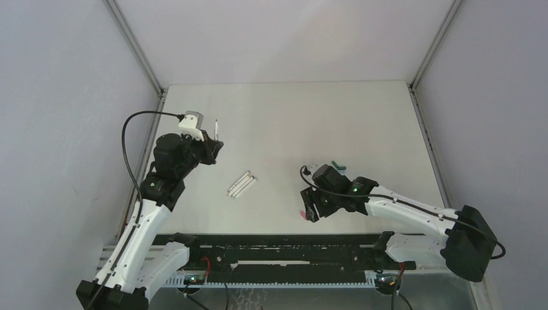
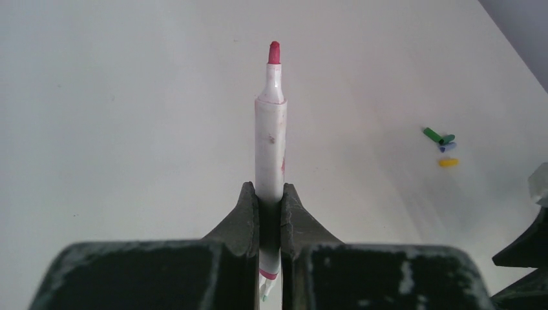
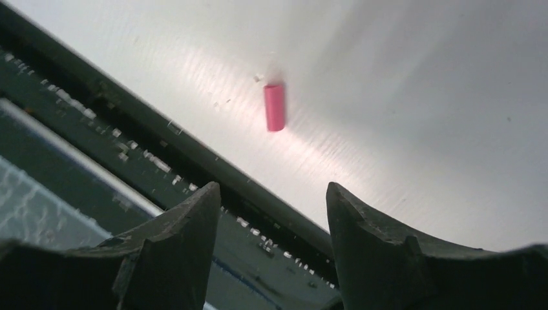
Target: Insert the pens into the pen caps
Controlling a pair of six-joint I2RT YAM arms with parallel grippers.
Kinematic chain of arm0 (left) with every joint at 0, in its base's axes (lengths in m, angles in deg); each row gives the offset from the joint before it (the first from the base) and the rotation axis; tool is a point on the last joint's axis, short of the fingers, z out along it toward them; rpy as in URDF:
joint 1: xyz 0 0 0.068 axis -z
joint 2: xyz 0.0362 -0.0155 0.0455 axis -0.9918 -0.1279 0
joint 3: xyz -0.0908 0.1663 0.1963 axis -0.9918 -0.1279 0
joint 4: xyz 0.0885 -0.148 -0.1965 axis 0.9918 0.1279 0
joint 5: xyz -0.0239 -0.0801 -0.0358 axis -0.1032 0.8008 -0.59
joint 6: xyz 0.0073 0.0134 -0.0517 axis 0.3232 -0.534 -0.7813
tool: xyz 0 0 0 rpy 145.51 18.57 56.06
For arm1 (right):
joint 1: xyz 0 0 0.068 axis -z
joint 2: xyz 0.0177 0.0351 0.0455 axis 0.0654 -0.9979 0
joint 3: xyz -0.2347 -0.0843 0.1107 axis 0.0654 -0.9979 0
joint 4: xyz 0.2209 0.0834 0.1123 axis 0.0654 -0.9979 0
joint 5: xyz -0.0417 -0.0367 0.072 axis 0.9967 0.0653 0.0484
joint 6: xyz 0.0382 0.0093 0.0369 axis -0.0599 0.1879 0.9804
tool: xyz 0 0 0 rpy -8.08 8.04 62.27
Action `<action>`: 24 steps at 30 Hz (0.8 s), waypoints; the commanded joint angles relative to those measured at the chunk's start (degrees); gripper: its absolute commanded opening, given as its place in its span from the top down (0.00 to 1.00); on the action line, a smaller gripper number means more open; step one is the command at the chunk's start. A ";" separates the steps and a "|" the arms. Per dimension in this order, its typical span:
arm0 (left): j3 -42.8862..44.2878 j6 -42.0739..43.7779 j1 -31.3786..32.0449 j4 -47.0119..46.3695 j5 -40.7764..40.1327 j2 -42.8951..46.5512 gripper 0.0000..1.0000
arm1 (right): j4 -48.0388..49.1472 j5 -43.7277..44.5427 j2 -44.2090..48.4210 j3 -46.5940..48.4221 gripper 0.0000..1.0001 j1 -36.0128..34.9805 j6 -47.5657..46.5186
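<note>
My left gripper (image 1: 212, 147) is shut on a white pen (image 2: 270, 135) with a pink-red tip, and in the left wrist view the barrel stands straight out from between the jaws. It hangs above the table's left side. Other white pens (image 1: 242, 185) lie side by side mid-table. A pink cap (image 3: 274, 107) lies on the table close to the near edge, just ahead of my right gripper (image 3: 271, 188), which is open and holds nothing. In the top view the pink cap (image 1: 302, 212) sits right beside the right gripper (image 1: 310, 208). Green (image 2: 438, 136), blue (image 2: 446, 146) and yellow (image 2: 447, 162) caps lie clustered apart.
The black rail (image 3: 194, 161) of the table's near edge runs right below the right gripper's fingers. The cluster of caps (image 1: 337, 165) lies just behind the right wrist. Grey walls (image 1: 64, 97) close in the white table on both sides and at the back.
</note>
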 commanded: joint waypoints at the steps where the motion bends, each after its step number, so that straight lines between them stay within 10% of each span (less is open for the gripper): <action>1: 2.17 -0.21 -0.77 0.00 -0.86 3.53 1.00 | 6.06 10.27 -4.27 0.56 0.38 -3.01 2.75; 24: 2.35 1.40 -0.84 0.87 -3.05 5.83 1.00 | 5.98 19.37 -20.53 4.53 0.42 -7.80 1.91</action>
